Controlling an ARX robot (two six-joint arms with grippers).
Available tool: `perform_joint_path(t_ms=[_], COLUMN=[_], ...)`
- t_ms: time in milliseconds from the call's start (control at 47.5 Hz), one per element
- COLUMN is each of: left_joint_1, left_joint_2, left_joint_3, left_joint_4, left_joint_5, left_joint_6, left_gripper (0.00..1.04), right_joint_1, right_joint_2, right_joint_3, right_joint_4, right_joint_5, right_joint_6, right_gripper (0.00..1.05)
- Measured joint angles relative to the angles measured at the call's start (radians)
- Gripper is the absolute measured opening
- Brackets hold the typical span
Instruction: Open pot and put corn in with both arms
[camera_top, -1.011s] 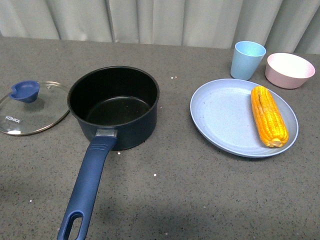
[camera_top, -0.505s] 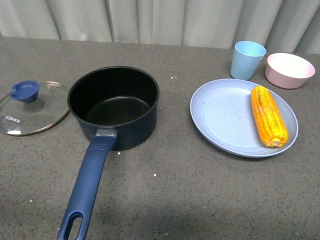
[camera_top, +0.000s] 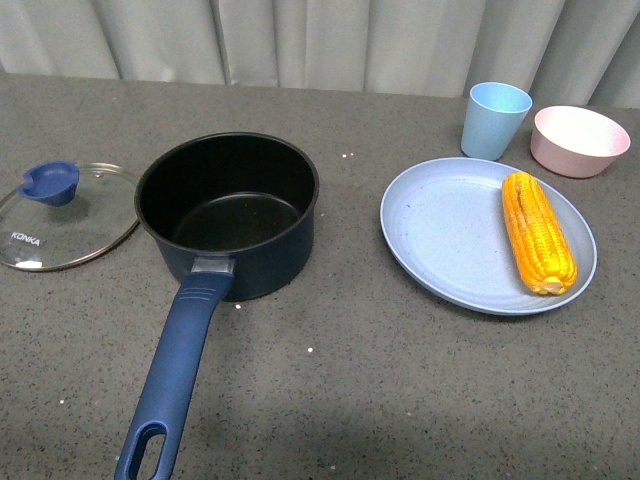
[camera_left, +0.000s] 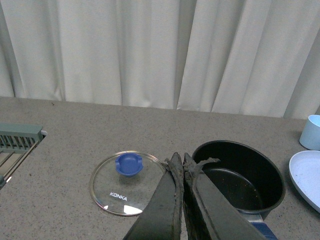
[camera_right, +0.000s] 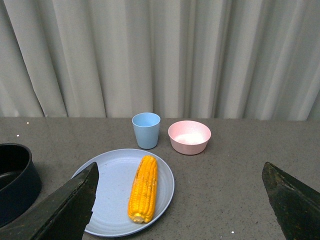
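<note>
Navy pot (camera_top: 227, 205) stands open, its glass lid (camera_top: 65, 215) lying just beside it. Yellow corn (camera_top: 538, 232) lies on the blue plate (camera_top: 440, 235), well apart, not yet moved. The left gripper (camera_left: 181, 162) is pinched together, empty; the right gripper (camera_right: 180, 167) gapes wide, empty.

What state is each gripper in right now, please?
Left gripper: shut, holding nothing.
Right gripper: open wide, empty.
</note>
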Motion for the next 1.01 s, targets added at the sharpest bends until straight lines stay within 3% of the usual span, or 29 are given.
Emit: perform_joint_path(t_ms=[421,547,695,863,884,947,1011], left_joint_1=[0.0,0.0,0.0,0.0,0.0,0.0,0.0], left_joint_2=[-0.107,-0.233,-0.28,-0.28,-0.28,-0.28,-0.281], left_joint_3=[0.0,0.0,0.0,0.0,0.0,0.0,0.0], left_joint_4=[-0.108,-0.267,-0.287,-0.287,-0.287,-0.288,-0.288], left_joint_5=[0.0,0.0,0.0,0.0,0.0,-0.002,0.0], left_joint_6=[0.0,0.0,0.001,0.0,0.0,0.001,0.002], left_gripper=[0.04,0.04,0.04,0.3,0.32,0.48,0.57], right_joint_1=[0.0,0.0,0.0,0.003,0.012,0.098,0.076], right_joint_2=[0.0,0.0,0.0,0.003,0.01,0.178,0.314], right_joint_3=[0.0,0.0,0.0,0.001,0.003,0.038,0.042], right_joint_4=[0.0,0.0,0.0,-0.003,-0.012,-0.001,0.11], right_joint_5=[0.0,0.0,0.0,0.008,0.044,0.407,0.478], right_joint_6=[0.0,0.0,0.0,-0.001,-0.006,-0.051,-0.073], right_gripper=[0.96,0.96,0.96,0.96,0.96,0.96,0.96])
